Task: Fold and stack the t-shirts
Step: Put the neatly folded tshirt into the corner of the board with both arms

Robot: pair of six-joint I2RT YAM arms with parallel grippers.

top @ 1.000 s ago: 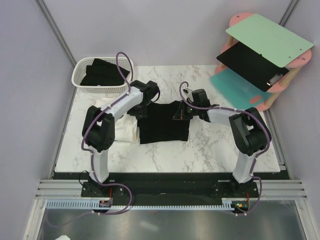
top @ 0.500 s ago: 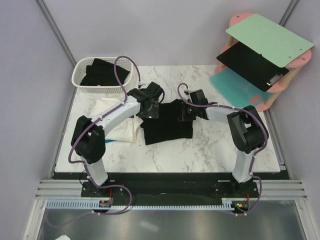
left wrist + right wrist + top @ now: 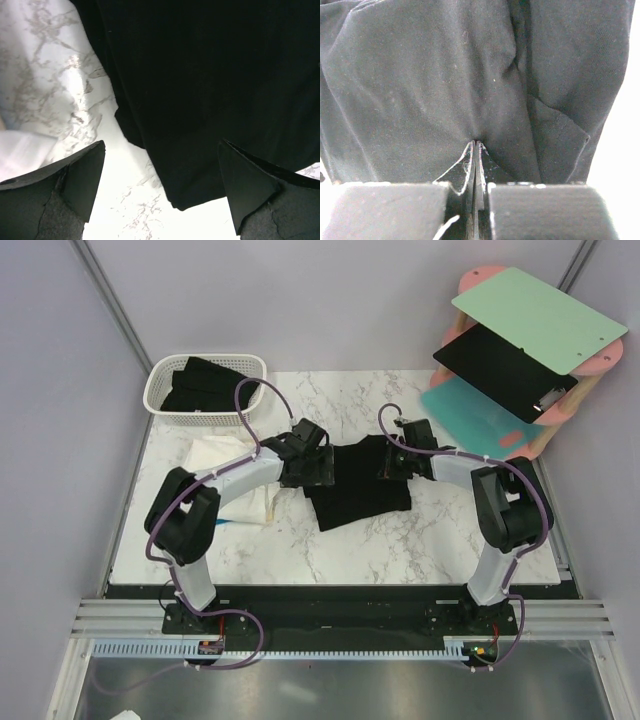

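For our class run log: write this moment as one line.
left gripper open over black t-shirt edge | right gripper shut on black t-shirt

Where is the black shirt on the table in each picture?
Top view: the black shirt lies in the middle.
Left wrist: it fills the upper right.
Right wrist: it fills nearly the whole picture.
Shared landmark: the marble table beside it, just a bright strip in the right wrist view.

Up top, looking down from above and behind over the whole table (image 3: 440,540). On each wrist, jammed in close, pointed straight at the black shirt (image 3: 360,495), shared by all three views.
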